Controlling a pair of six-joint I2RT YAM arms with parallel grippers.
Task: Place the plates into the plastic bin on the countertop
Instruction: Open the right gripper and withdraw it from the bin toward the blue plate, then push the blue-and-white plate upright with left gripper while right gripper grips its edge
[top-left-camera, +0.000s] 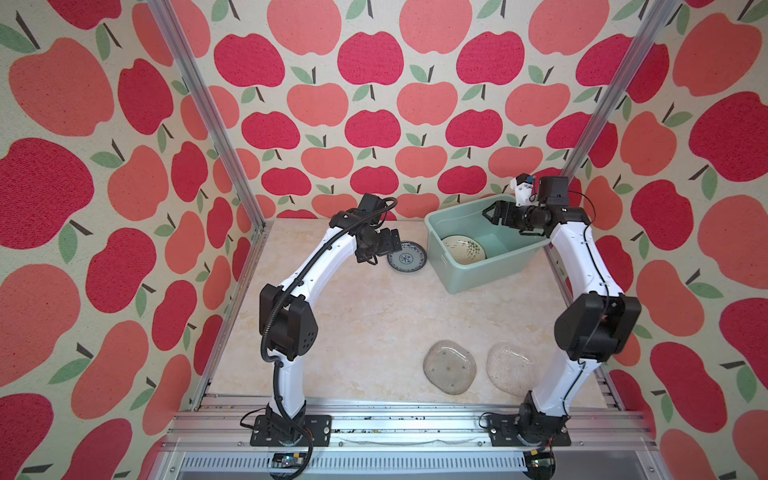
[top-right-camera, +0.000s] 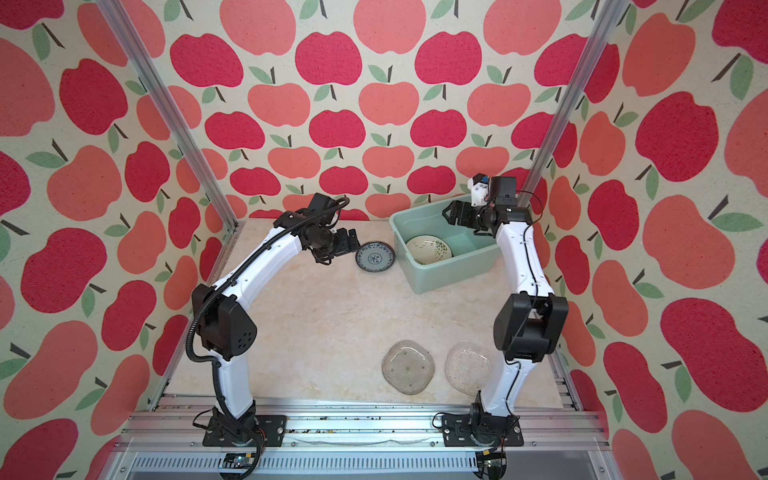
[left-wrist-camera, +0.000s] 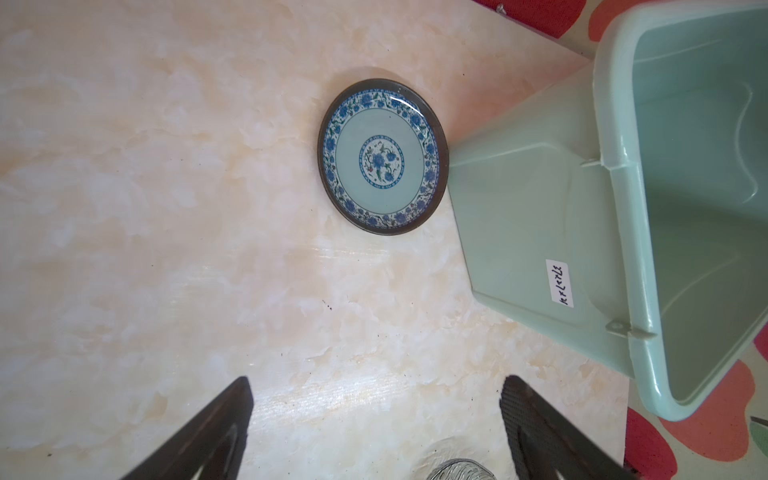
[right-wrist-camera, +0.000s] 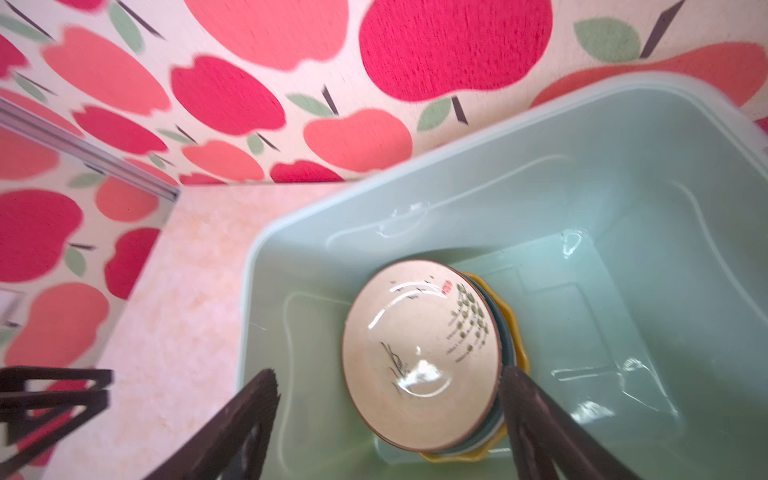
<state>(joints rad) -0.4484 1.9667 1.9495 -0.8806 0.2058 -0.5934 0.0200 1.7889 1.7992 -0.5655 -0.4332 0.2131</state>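
Observation:
A blue patterned plate (top-left-camera: 407, 256) (top-right-camera: 375, 257) (left-wrist-camera: 382, 157) lies flat on the countertop (top-left-camera: 365, 324), just left of the mint-green plastic bin (top-left-camera: 478, 270) (top-right-camera: 449, 270) (left-wrist-camera: 528, 216) (right-wrist-camera: 623, 174). My left gripper (top-left-camera: 395, 244) (top-right-camera: 353, 242) (left-wrist-camera: 376, 384) hovers open beside this plate, empty. Inside the bin sits a stack of plates, topped by a cream plate (top-left-camera: 463, 249) (top-right-camera: 429, 249) (right-wrist-camera: 419, 361), with a yellow rim (right-wrist-camera: 519, 332) showing underneath. My right gripper (top-left-camera: 488, 212) (top-right-camera: 446, 210) (right-wrist-camera: 388, 374) hangs open above the bin, holding nothing. Two clear glass plates (top-left-camera: 449, 366) (top-left-camera: 512, 369) (top-right-camera: 408, 366) (top-right-camera: 468, 368) lie near the front.
The bin stands angled in the back right corner, close to the apple-patterned walls. Aluminium rails (top-left-camera: 374, 419) run along the front edge, where both arm bases are mounted. One glass plate lies close to the right arm's base.

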